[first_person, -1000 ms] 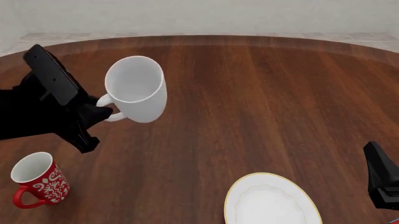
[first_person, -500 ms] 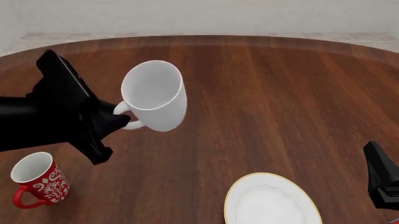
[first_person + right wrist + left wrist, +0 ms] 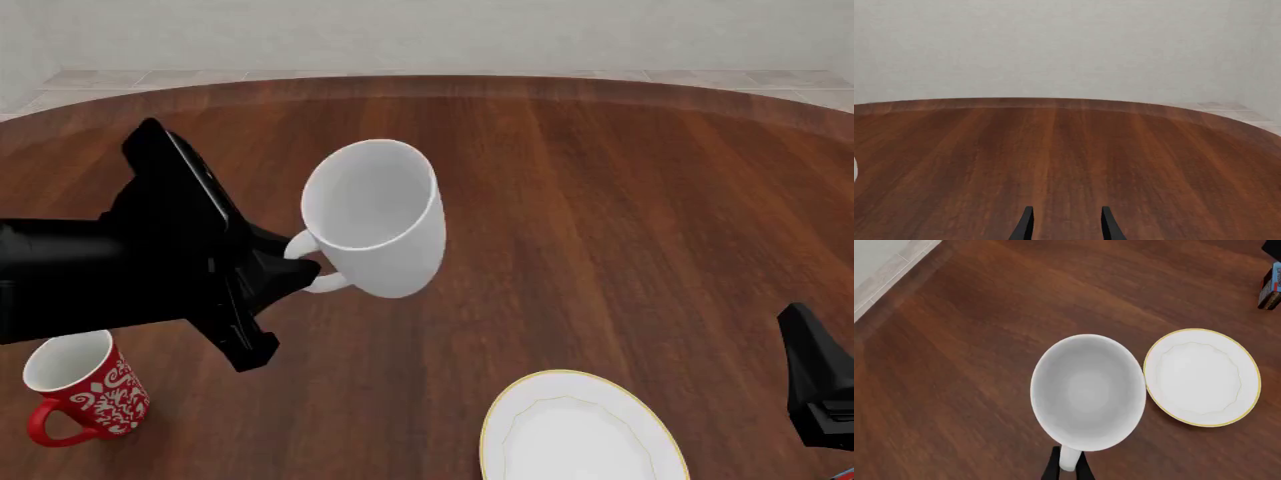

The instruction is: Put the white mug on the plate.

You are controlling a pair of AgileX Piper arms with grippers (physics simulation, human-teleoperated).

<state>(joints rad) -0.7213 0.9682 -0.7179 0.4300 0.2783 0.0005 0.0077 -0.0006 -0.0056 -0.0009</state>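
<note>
At the near left of the table (image 3: 561, 180) stands a red mug (image 3: 83, 398) with a white pattern, upright, its handle to the left. Above it the left gripper (image 3: 296, 268) is clamped on the loop handle of the white mug (image 3: 376, 225), holding it in the air, clear of the wood. The mug is plain, glossy and all white, tilted so its empty inside faces the front camera. Further right, at the near edge, lies the plate (image 3: 581, 432): round, white, thin gold rim, nothing on it, well apart from the mug. At far right the right gripper (image 3: 1062, 225) hovers with fingers parted, holding nothing.
</note>
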